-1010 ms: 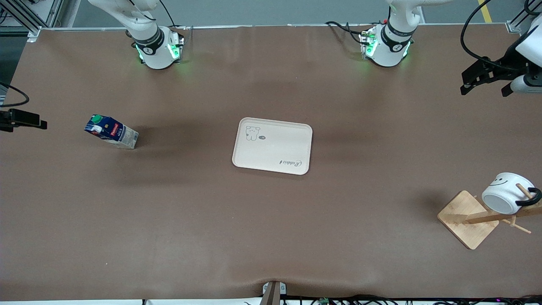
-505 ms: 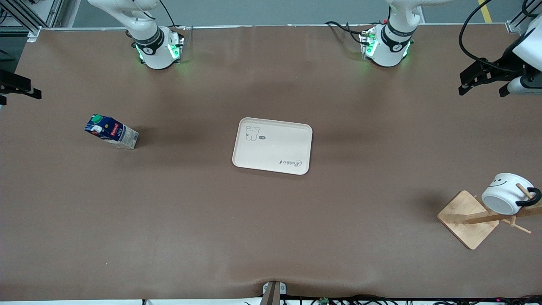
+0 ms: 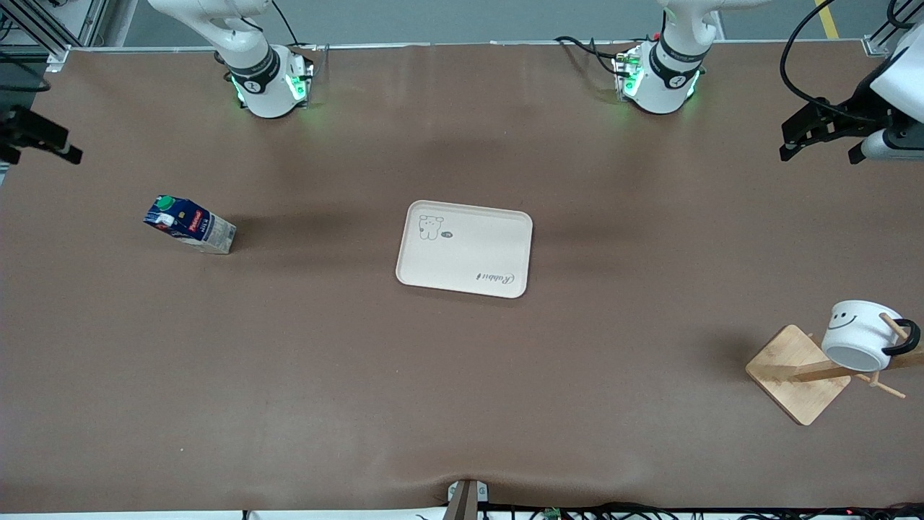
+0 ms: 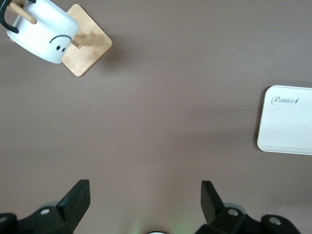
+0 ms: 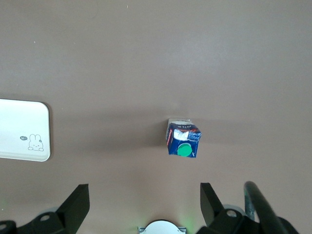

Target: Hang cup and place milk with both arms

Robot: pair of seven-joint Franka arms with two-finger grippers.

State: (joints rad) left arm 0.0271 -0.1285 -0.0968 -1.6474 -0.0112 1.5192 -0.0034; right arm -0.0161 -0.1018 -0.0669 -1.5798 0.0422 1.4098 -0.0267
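Note:
The cup [image 3: 863, 334] hangs by its black handle on a peg of a wooden rack [image 3: 794, 372] at the left arm's end of the table, smiley face showing. It also shows in the left wrist view [image 4: 46, 34]. The milk [image 3: 189, 225] stands upright on the table toward the right arm's end, and shows in the right wrist view [image 5: 183, 139]. My left gripper [image 3: 821, 148] is open and empty, up in the air over the table edge at the left arm's end. My right gripper [image 3: 36, 141] is open and empty over the table edge at the right arm's end.
A white tray [image 3: 464, 248] with a rabbit drawing lies in the middle of the table, and shows in both wrist views [image 4: 287, 122] [image 5: 22, 129]. The two green-lit arm bases [image 3: 271, 83] [image 3: 660, 76] stand along the robots' edge.
The cup has swung on its peg and hangs a little lower, its face turned. My right gripper has moved toward the robots' edge of the table. My left gripper has shifted slightly.

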